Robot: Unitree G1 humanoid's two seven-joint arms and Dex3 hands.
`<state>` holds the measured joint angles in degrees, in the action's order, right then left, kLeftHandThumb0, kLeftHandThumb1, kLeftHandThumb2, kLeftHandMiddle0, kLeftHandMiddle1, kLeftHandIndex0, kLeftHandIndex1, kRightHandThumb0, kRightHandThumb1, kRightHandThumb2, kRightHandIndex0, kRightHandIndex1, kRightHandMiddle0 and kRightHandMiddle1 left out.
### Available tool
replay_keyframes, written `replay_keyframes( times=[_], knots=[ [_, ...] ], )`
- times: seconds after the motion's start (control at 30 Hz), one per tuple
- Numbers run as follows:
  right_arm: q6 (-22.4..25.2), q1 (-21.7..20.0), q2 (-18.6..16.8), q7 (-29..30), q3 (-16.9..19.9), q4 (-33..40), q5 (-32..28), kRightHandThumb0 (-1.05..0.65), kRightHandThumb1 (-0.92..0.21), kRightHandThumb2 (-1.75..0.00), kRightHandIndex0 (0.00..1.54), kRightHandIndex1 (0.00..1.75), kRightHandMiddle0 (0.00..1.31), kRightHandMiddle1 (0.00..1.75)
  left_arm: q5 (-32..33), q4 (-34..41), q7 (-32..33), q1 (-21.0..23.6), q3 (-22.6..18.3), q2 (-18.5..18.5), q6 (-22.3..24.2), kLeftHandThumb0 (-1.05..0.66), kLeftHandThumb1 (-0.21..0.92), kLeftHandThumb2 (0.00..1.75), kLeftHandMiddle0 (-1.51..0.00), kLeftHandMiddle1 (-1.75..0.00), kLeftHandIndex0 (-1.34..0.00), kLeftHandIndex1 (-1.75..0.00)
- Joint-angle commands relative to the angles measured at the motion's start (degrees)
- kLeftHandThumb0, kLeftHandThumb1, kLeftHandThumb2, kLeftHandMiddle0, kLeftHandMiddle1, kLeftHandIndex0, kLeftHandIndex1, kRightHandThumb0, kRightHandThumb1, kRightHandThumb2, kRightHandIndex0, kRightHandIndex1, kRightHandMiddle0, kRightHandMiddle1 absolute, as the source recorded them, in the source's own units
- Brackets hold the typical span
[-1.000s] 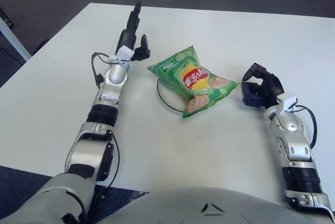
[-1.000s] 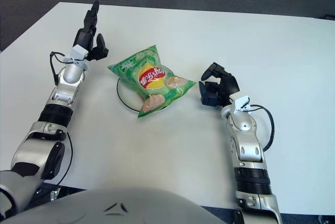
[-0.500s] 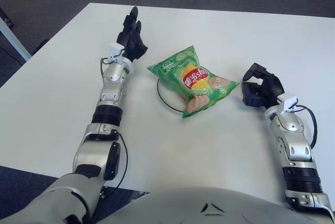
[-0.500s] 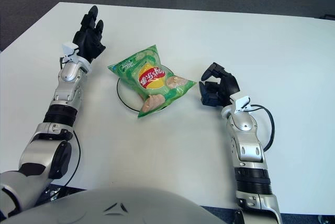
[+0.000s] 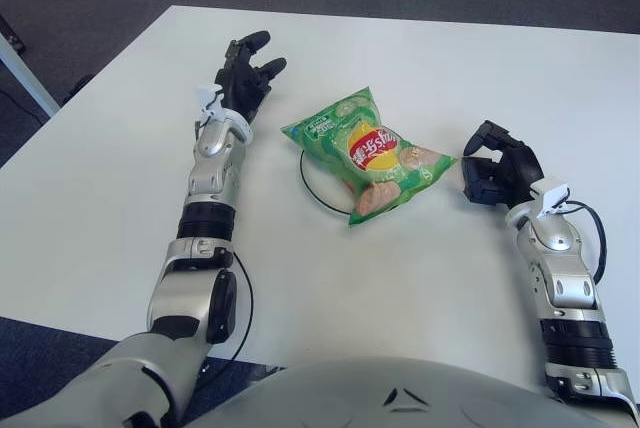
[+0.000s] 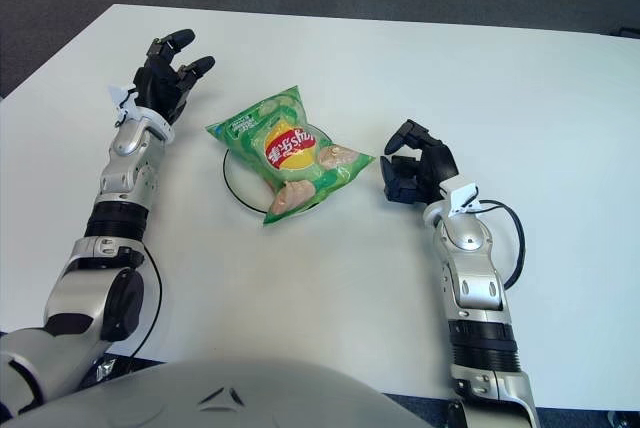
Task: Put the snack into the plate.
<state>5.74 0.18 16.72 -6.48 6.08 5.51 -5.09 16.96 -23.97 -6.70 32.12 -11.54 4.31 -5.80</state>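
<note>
Left eye view: green snack bag (image 5: 369, 154) lies flat on white plate (image 5: 312, 184), covering most of it; only dark rim shows at bag's left and lower edge. Plate sits on white table (image 5: 420, 58). Left hand (image 5: 243, 76) held near bag's upper-left corner, apart from it, fingers spread and extended, nothing in grasp. Right hand (image 5: 497, 166) just beside bag's right corner, not touching, fingers curled loosely inward, holding nothing. Both forearms extend over table.
</note>
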Motion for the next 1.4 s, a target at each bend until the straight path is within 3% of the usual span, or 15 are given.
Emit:
replay_keyframes(
  times=[0.0,0.1,0.37,0.77,1.17,1.37],
  knots=[
    [4.06,4.04,-0.32,-0.44,-1.15,-4.24,1.75,-0.45,-0.41,-1.19,1.24,1.75,0.54,1.75,-1.08,2.57,4.37,-2.41,-0.60,-1.90,1.05,-0.76,0.92,0.99,-0.90,-1.72,-0.68,-1.73],
    [3.93,4.03,-0.45,-0.27,-1.09,-4.30,1.75,-0.45,-0.41,-1.19,1.24,1.75,0.53,1.75,-3.55,3.09,7.38,-4.17,-0.34,-2.37,0.17,-0.73,0.92,0.95,-1.09,-1.74,-0.85,-1.74],
    [2.54,3.81,-1.79,1.44,-0.25,-4.22,1.39,-0.47,-0.35,-1.27,1.27,1.75,0.59,1.75,-6.65,-2.11,7.20,-7.43,-0.83,-1.02,-5.74,-0.62,0.91,0.85,-1.35,-1.75,-1.12,-1.75],
    [1.96,3.53,-4.62,5.49,1.68,-4.12,0.03,-0.48,-0.32,-1.32,1.30,1.75,0.61,1.75,-4.90,-4.34,0.97,-12.62,-1.01,-0.87,-8.43,-0.49,0.72,0.97,-1.41,-1.75,-1.14,-1.75],
    [0.58,3.62,-7.21,8.47,3.44,-3.73,-1.40,-0.49,-0.30,-1.34,1.31,1.75,0.63,1.75,-3.83,-8.20,-4.19,-13.98,-1.83,0.47,-9.37,-0.47,0.67,1.03,-1.41,-1.75,-1.15,-1.75],
    [-2.51,3.51,-8.74,9.05,4.51,-5.10,-2.79,-0.49,-0.29,-1.35,1.32,1.75,0.64,1.75,-3.82,-8.89,-5.92,-15.08,-1.52,0.48,-11.06,-0.46,0.65,1.04,-1.42,-1.75,-1.16,-1.75]
  ],
)
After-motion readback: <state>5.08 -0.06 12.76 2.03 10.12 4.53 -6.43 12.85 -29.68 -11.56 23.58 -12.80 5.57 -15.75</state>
